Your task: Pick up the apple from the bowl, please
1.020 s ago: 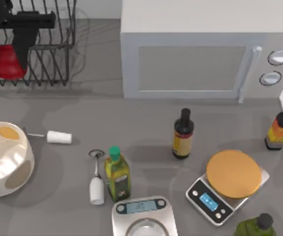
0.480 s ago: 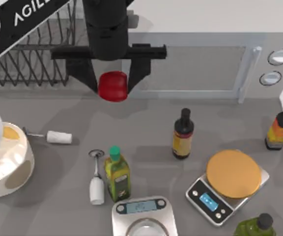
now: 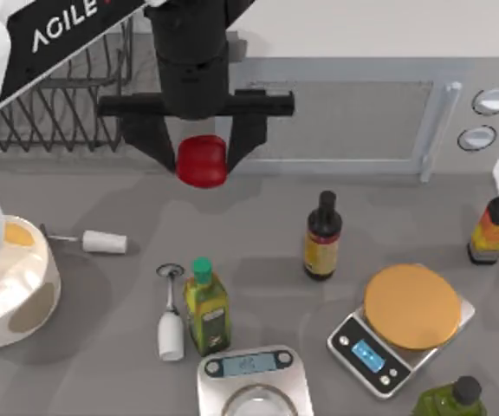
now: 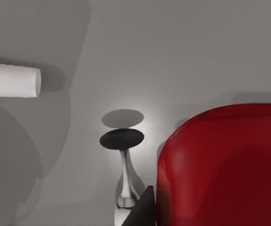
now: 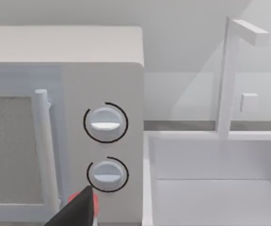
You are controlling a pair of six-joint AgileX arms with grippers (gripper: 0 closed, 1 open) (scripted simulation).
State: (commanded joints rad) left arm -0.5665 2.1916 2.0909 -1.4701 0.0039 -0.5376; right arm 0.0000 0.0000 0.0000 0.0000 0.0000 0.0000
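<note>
Left gripper point(image 3: 202, 156): being held raised above the table, toward the far edge, in front of the microwave's left end; fingers are being kept clamped on the apple.
Apple point(image 3: 202, 160): being gripped between the two dark fingers point(image 3: 145, 139), off the table, well apart from the bowl; also being seen large and red in the left wrist view point(image 4: 222, 165).
Bowl point(image 3: 37, 303): being seen at the table's left edge, cream with tan spots.
Below the gripper: a white-handled frother point(image 4: 123, 176) and a white cylinder point(image 4: 11, 80) are being seen lying on the grey table point(image 4: 196, 52).
Microwave point(image 3: 353, 95): being seen along the far edge; its two dials point(image 5: 105, 123) are being viewed by the right wrist.
Right gripper: whether open or closed cannot be told.
</note>
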